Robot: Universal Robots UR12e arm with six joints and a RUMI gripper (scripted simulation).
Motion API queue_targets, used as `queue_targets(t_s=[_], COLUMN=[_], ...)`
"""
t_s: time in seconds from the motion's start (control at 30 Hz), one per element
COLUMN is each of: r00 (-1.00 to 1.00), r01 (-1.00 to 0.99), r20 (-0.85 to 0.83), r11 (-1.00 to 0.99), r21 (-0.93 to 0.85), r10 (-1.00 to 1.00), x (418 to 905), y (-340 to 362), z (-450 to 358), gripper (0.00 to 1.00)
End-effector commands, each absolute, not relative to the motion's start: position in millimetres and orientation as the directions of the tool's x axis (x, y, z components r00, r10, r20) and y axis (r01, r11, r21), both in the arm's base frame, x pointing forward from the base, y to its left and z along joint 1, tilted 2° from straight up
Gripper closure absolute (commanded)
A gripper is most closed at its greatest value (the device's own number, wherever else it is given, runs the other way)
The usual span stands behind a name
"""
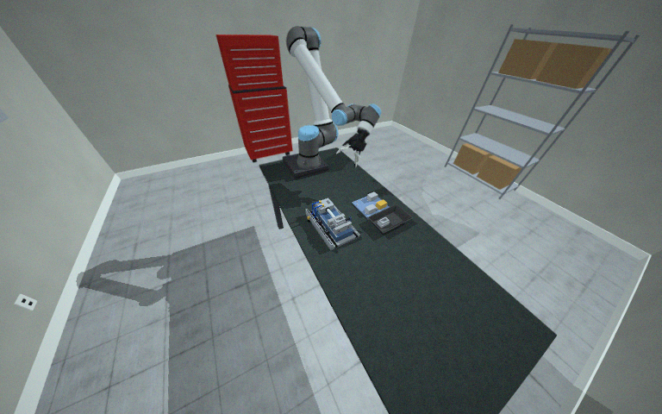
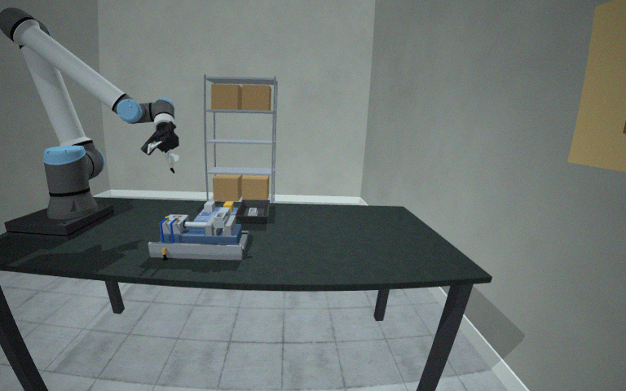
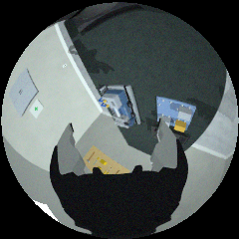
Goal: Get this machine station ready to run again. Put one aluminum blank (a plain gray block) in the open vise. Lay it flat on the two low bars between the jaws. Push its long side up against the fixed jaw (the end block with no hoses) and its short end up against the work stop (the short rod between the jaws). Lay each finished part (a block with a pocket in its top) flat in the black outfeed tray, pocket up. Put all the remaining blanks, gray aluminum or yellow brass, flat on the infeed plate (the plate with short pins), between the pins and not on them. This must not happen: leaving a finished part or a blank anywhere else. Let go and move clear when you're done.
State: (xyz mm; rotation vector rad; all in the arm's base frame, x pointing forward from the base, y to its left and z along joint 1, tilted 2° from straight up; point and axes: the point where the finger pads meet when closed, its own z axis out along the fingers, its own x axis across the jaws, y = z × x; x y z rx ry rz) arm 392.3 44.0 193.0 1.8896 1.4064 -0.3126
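High above the table's [image 1: 439, 302] upper end, I am holding my hand [image 1: 358, 155] wide open and empty. Nothing seems started: blanks are lying on the pinned plate [image 1: 359, 204], centre frame, beside the vise [image 1: 333, 222]. Next, I judge, descending onto a gray blank [image 1: 371, 195].

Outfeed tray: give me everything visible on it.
The outfeed tray is a shallow black rectangular tray with low raised walls, lying flat on the dark table. It sits just beside the blue infeed plate, on the side away from the arm's base, and apart from the vise. One small gray block lies inside it; a pocket in its top is too small to confirm. The gripper hangs open, well away.
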Motion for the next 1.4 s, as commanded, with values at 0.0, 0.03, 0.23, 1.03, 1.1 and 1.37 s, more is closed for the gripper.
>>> queue_targets(t_s=[0.0,0.03,0.23,1.03,1.1,1.37], r00=[0.368,0.368,0.368,0.233,0.233,0.132], r01=[0.901,0.901,0.901,0.966,0.966,0.991], r20=[-0.590,-0.590,-0.590,-0.463,-0.463,-0.248], r11=[-0.118,-0.118,-0.118,-0.148,-0.148,-0.121], r21=[0.418,0.418,0.418,0.213,0.213,0.062], r10=[0.719,0.719,0.719,0.855,0.855,0.960], x=[392.8,392.8,392.8,486.9,486.9,592.1], y=[44.1,44.1,44.1,80.1,80.1,105.4], z=[193.5,193.5,193.5,172.6,172.6,155.5], gripper=[0.00,0.00,0.00,0.00,0.00,0.00])
